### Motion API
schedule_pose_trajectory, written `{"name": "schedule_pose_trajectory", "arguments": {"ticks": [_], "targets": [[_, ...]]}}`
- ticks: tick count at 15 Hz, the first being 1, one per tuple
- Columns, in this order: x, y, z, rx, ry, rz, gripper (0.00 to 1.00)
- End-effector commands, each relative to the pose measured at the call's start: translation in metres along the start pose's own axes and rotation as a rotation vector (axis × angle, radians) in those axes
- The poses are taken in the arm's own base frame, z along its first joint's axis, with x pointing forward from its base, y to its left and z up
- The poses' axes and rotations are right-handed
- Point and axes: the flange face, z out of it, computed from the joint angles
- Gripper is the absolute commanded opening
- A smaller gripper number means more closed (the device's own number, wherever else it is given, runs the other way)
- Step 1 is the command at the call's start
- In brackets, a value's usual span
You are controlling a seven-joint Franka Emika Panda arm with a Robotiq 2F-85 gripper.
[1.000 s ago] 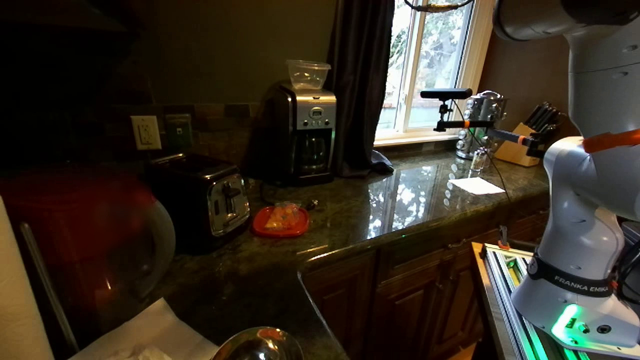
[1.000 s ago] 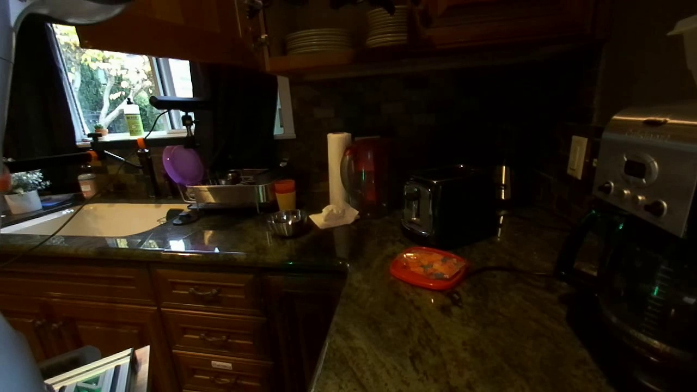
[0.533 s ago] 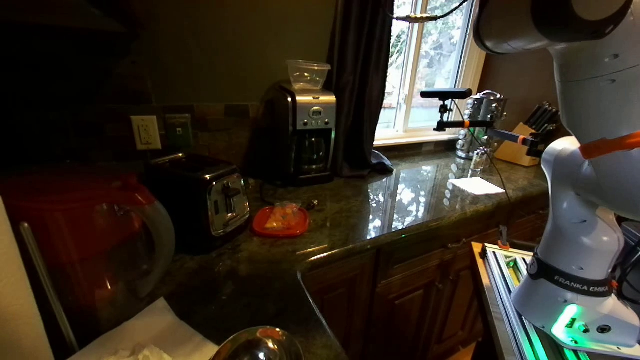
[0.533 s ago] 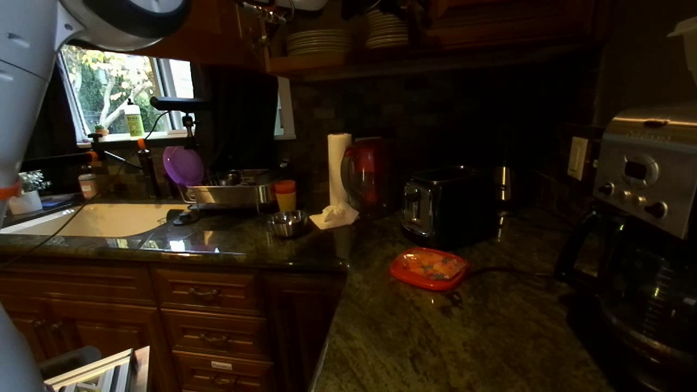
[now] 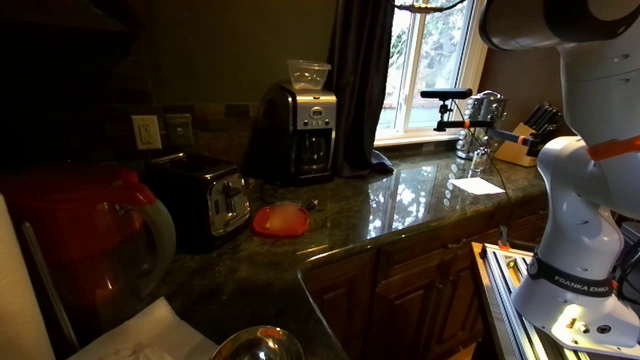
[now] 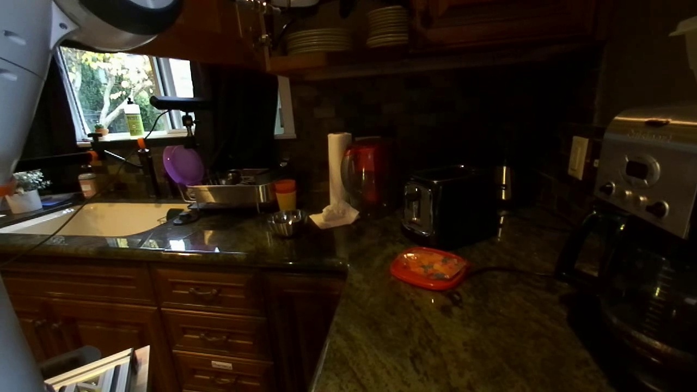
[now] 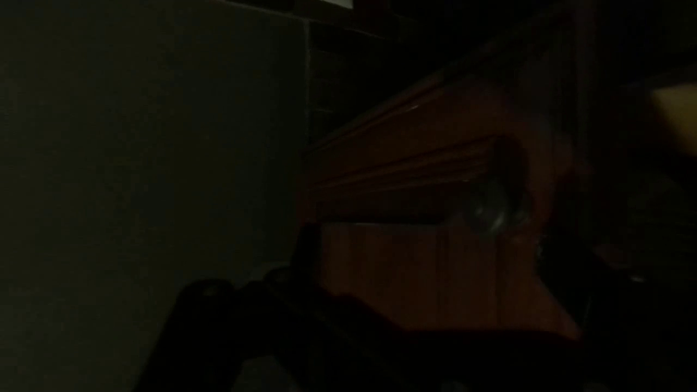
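Note:
The wrist view is very dark. My gripper [image 7: 430, 261] shows there as black shapes, with its fingers spread wide apart and nothing visible held between them. Beyond the gap is a reddish-brown wooden cabinet front [image 7: 381, 267] with a round, shiny knob [image 7: 490, 212]. The knob appears near the right finger [image 7: 561, 267]; I cannot tell whether they touch. The robot arm [image 6: 22, 81] is at the left edge of an exterior view and at the right of an exterior view [image 5: 595, 90]. The jaws are not clearly visible in either exterior view.
An uncovered cabinet shelf holds stacked plates [image 6: 318, 41]. On the counter are a toaster [image 6: 452, 207], a red dish [image 6: 408, 277] with a packet on it, a metal bowl [image 6: 287, 223], a red pitcher [image 6: 373, 174], a paper towel roll [image 6: 338, 163] and a coffee maker [image 5: 315, 105].
The upper arm came lower and farther into both exterior views, then drew back slightly. The base light turned from green to whitish yellow. The counter objects stay in place.

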Motion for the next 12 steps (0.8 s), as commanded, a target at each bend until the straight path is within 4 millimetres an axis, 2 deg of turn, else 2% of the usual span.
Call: {"name": "schedule_pose_trajectory", "arguments": {"ticks": [1, 3, 5, 8, 12], "targets": [[0.002, 0.047, 0.006, -0.189, 0.029, 0.065, 1.0], [-0.001, 0.074, 0.01, -0.302, 0.033, 0.097, 1.0], [-0.01, 0.092, 0.01, -0.368, 0.005, 0.119, 1.0], [-0.018, 0.09, -0.012, -0.204, -0.052, 0.142, 1.0], [-0.011, 0.089, -0.052, 0.017, -0.033, 0.19, 1.0]]}}
